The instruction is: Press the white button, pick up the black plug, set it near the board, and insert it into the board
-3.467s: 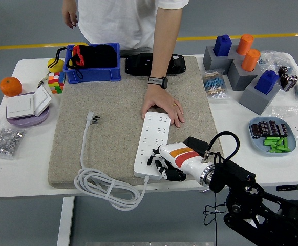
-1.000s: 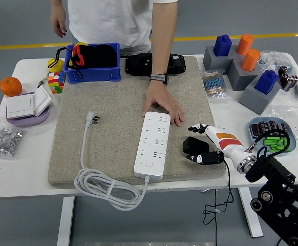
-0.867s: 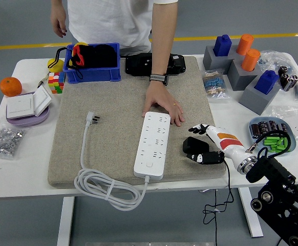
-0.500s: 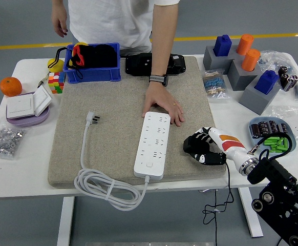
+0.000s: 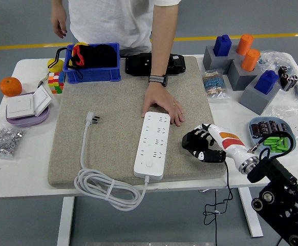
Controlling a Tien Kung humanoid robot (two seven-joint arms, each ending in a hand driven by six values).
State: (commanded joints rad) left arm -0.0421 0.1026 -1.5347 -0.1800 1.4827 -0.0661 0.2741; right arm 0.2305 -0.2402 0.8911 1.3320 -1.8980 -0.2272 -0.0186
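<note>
Plug point(image 5: 191, 140), black, in right hand point(image 5: 206, 144)

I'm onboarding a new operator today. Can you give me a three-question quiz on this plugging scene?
1. True or false: the robot's right hand is closed around the black plug.
2. Whose hand rests at the far end of the white power strip? A) the robot's left hand B) a person's hand C) nobody's
3. Fill in: the white power strip lies on the beige felt ____.

Key: 1 true; 2 B; 3 mat.
</note>
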